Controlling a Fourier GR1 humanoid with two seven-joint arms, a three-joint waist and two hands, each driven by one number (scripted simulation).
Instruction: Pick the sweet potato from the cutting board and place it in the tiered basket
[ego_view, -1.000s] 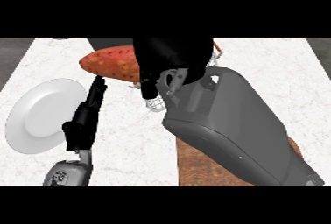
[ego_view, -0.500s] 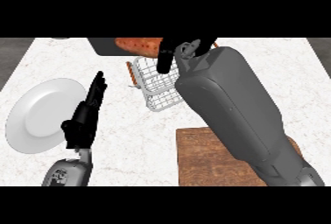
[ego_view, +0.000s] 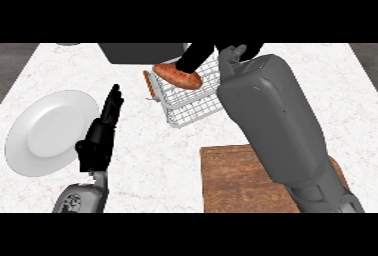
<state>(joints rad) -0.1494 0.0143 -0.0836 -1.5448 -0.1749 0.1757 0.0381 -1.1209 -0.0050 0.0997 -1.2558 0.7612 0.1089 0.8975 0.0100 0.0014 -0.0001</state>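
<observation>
Since half a second ago the sweet potato (ego_view: 177, 76) has come down onto the tiered basket (ego_view: 188, 107), right hand (ego_view: 198, 56) fingers just above, touching; grip unclear. Left hand (ego_view: 100, 135) rests straight-fingered. Release low, then lift clear.

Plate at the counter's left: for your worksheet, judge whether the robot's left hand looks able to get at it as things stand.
Probably yes. The left hand is open, beside the white plate, with only bare counter between them.
</observation>
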